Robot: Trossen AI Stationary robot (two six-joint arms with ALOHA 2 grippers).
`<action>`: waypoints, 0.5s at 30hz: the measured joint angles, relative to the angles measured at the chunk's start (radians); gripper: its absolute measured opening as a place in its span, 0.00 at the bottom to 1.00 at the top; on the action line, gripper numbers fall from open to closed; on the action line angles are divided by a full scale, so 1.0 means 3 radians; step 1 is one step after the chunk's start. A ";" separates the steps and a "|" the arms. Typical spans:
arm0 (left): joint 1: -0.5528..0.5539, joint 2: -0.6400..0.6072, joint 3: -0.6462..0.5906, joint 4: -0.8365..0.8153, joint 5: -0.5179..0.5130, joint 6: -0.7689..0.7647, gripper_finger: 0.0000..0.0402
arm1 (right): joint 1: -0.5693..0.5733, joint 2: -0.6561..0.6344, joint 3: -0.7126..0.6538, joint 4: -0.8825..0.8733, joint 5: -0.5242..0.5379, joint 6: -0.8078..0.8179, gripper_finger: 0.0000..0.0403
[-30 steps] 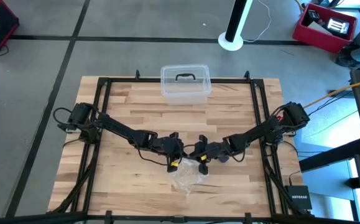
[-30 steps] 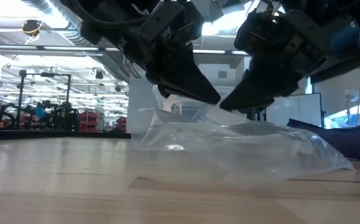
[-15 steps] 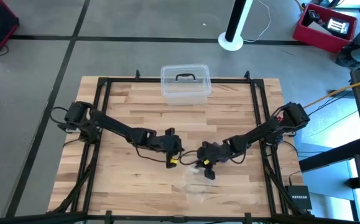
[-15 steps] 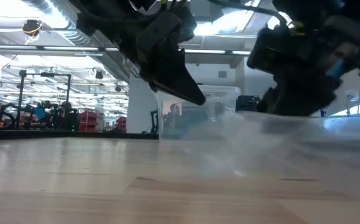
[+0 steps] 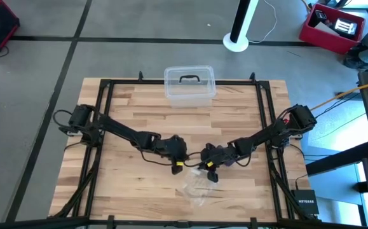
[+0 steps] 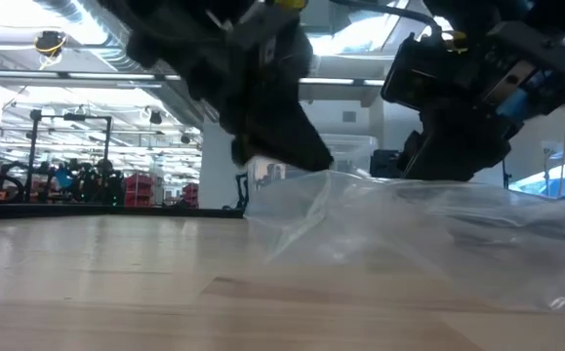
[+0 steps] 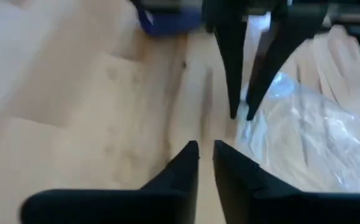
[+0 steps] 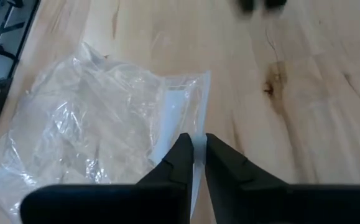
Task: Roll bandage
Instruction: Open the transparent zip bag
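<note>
The clear crinkly plastic bag (image 5: 193, 187) lies on the table's near middle; it also shows in the right wrist view (image 8: 99, 124). My right gripper (image 5: 210, 173) points down at the bag's far edge and is shut on it. My left gripper (image 5: 177, 164) hangs just left of it, slightly open and empty, with bare wood under its tips (image 7: 204, 152). The dark blue-purple bandage (image 7: 164, 18) shows in the left wrist view, lying on the table by my right arm. In the high view the right arm partly hides it. My right gripper pinches the bag's open edge (image 8: 195, 127) between its two fingers, coming from above and pointing down. How many layers it holds I cannot tell. The edge is raised a little (image 6: 360, 180); the rest of the bag lies slack on the table.
A clear plastic box with a black handle (image 5: 189, 84) stands at the table's far edge, in the middle. A black frame (image 5: 107, 86) runs around the table top. Bare wood lies to the left and right of the arms.
My right gripper has gone toward the table's near edge, drawing the bag with it; the bag has slid nearer and its far edge has come up. My left gripper has stayed about where it was and no longer touches the bag.
</note>
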 joint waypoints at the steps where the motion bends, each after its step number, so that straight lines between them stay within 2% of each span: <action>1: 0.0000 0.0065 0.0000 0.0122 0.0103 -0.0029 0.14 | 0.0000 0.0000 0.0000 0.0006 0.0001 -0.0003 0.09; 5: -0.0002 0.0254 0.0000 0.0649 0.0474 -0.0114 0.24 | 0.0000 0.0000 0.0000 0.0010 0.0001 -0.0012 0.08; 10: 0.0003 0.0396 0.0001 0.0717 0.0433 -0.0134 0.33 | -0.0002 -0.0001 0.0000 0.0009 0.0010 -0.0011 0.09; 15: 0.0003 0.0500 0.0012 0.1072 0.0427 -0.0134 0.35 | -0.0003 -0.0003 0.0004 0.0012 0.0031 -0.0012 0.09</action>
